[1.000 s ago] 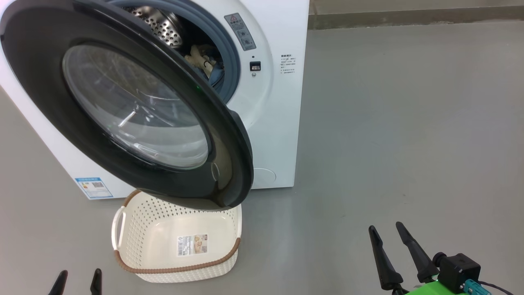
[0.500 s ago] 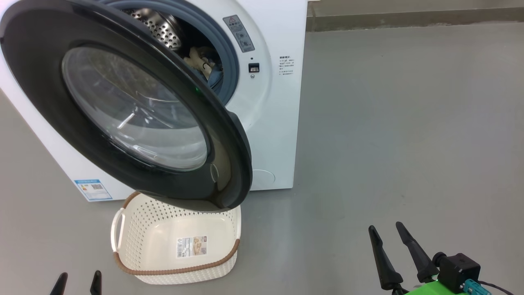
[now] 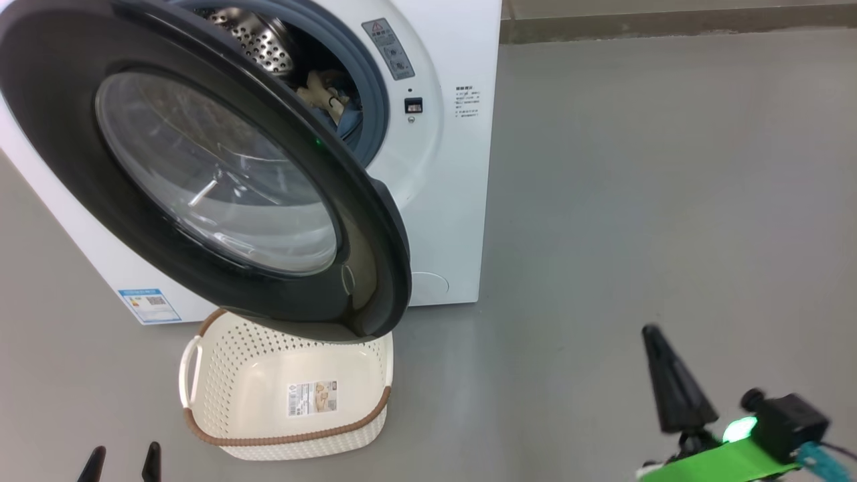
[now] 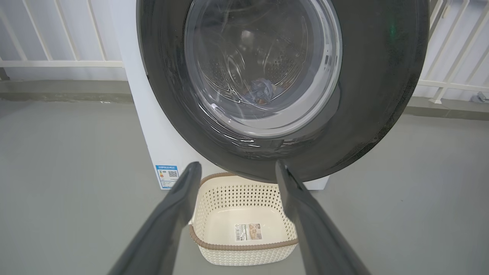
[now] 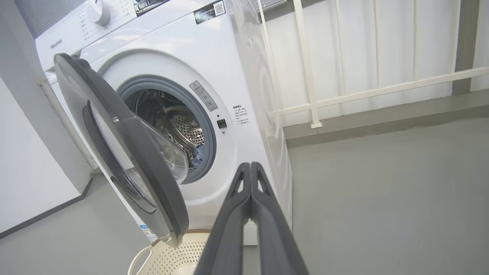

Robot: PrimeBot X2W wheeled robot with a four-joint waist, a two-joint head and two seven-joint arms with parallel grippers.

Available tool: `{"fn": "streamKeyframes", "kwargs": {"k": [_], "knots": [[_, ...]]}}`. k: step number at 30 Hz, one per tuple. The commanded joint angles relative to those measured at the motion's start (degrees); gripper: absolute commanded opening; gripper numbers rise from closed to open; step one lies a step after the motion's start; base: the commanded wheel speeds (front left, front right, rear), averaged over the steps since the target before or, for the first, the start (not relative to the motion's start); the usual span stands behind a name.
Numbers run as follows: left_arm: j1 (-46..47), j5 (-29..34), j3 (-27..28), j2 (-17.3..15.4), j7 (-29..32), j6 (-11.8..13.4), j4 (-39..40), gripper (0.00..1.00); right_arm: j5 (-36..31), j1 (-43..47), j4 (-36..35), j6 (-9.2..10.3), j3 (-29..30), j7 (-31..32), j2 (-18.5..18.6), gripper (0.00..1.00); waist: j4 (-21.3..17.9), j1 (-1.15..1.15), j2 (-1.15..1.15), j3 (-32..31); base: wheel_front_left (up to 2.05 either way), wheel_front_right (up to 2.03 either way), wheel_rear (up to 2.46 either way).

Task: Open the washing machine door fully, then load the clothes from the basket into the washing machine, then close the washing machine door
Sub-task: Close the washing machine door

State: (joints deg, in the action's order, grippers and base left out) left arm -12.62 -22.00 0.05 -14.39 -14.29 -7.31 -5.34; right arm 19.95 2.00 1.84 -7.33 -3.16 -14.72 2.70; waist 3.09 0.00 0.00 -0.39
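Observation:
The washing machine door (image 3: pixel 214 174), black-rimmed with a glass bowl, stands swung out from the white washing machine (image 3: pixel 448 167). It overhangs the back of the basket (image 3: pixel 288 438). Clothes (image 3: pixel 328 100), cream and blue, lie inside the steel drum and show through the glass (image 4: pixel 261 89). On the floor the cream basket (image 4: pixel 244 248) holds nothing but its label sticker. Low at the left, my left gripper (image 3: pixel 120 462) is open and empty, its fingers framing the basket (image 4: pixel 237 168). My right gripper (image 3: pixel 653 331) is shut on nothing, right of the machine, its fingers pressed together (image 5: pixel 250 164).
Grey floor spreads wide to the right of the machine (image 3: pixel 669 201). A white railing (image 5: pixel 313 76) and a low curb run behind. A pale wall (image 5: pixel 30 172) stands beyond the door's hinge side. A blue label sticker (image 3: pixel 148 304) marks the machine's lower front.
My right gripper has gone from open to shut and has tilted to the right. The head view has shifted slightly. Door, basket and left gripper stay put.

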Motion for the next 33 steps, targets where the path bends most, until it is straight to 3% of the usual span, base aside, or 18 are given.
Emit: {"fn": "streamKeyframes", "kwargs": {"k": [1, 9, 15, 25, 33], "knots": [[2.57, -0.75, 2.21, -1.16, -0.71, -0.18, 0.89, 1.0, 0.68, -2.74, -2.4, -0.16, -1.21, -0.28, 0.18, 0.0, -0.02, 0.0, 0.0, 0.06, 0.0, 0.0, 0.0], [3.01, -1.73, 2.12, -1.51, -0.71, -0.18, 0.52, 1.0, 0.98, -4.52, -19.28, -0.16, -3.02, -0.28, 0.18, 0.0, 0.4, 0.0, 0.0, 0.45, 0.0, 0.0, 0.0], [3.38, -2.39, 1.49, -1.26, -0.71, -0.18, 0.21, 1.0, -3.41, -7.14, -25.88, -0.16, -9.21, -0.28, 0.18, 0.0, 1.57, 0.0, 0.0, 0.71, 0.0, 0.0, 0.0], [4.64, -3.37, -0.16, -1.33, -0.71, -0.18, 0.16, 1.0, -11.67, -13.01, -19.91, -0.16, -24.24, -0.28, 0.18, 0.0, 5.61, 0.0, 0.0, 2.07, 0.0, 0.0, 0.0], [6.72, -4.9, -1.83, -1.82, -0.71, -0.18, 0.92, 1.0, -11.6, -16.6, -9.79, -0.16, -30.25, -0.28, 0.18, 0.0, 10.11, 0.0, 0.0, 5.14, 0.0, 0.0, 0.0]]}}
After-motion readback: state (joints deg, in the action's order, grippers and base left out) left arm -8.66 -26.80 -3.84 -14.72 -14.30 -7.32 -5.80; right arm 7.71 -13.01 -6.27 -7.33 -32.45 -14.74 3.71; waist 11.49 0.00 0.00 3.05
